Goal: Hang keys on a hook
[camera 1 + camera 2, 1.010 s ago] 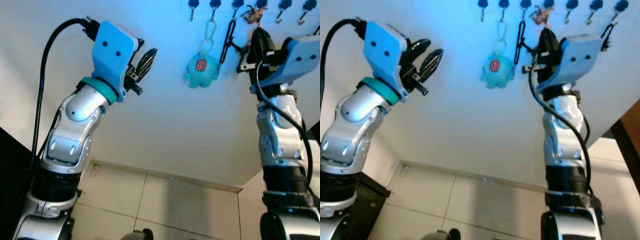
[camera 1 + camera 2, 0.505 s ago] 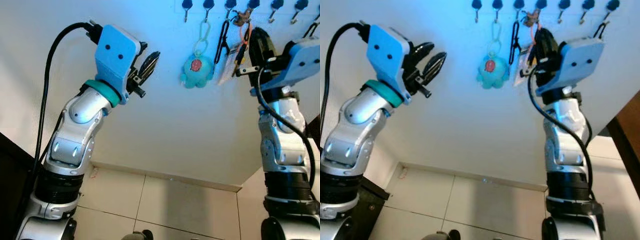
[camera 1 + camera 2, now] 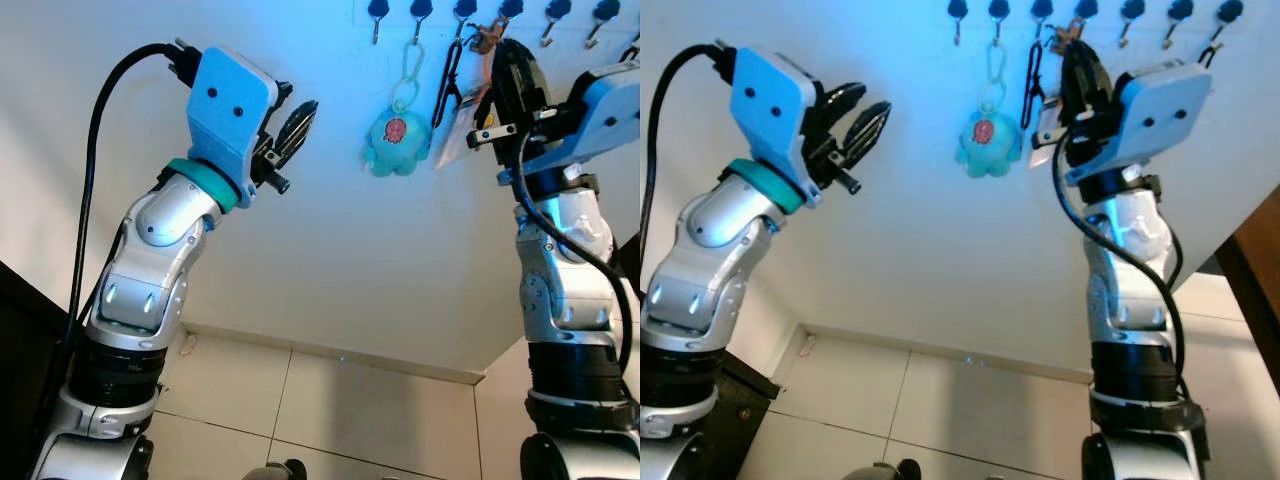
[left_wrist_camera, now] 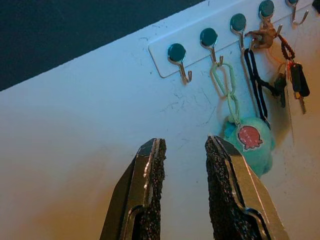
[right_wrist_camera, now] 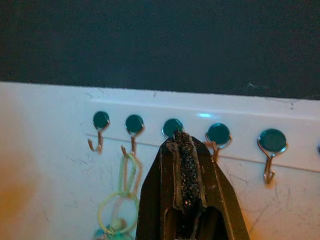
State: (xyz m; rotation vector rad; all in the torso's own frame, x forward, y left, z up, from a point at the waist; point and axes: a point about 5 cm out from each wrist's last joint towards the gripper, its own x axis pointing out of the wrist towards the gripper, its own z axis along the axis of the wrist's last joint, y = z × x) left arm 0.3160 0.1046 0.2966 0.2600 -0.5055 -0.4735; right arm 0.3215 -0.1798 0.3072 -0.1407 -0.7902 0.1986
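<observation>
Both arms raised toward the hook rail [image 4: 215, 37]; keys [image 4: 295, 82] hang by my right gripper [image 3: 503, 62].

My right gripper reaches up with its fingers pressed together, tips at a hook; I see nothing between them. The keys hang just beside it, next to a black strap [image 3: 447, 82] and teal plush [image 3: 398, 130]. My left gripper [image 4: 182, 160] is held well aside, fingers parted, empty.
</observation>
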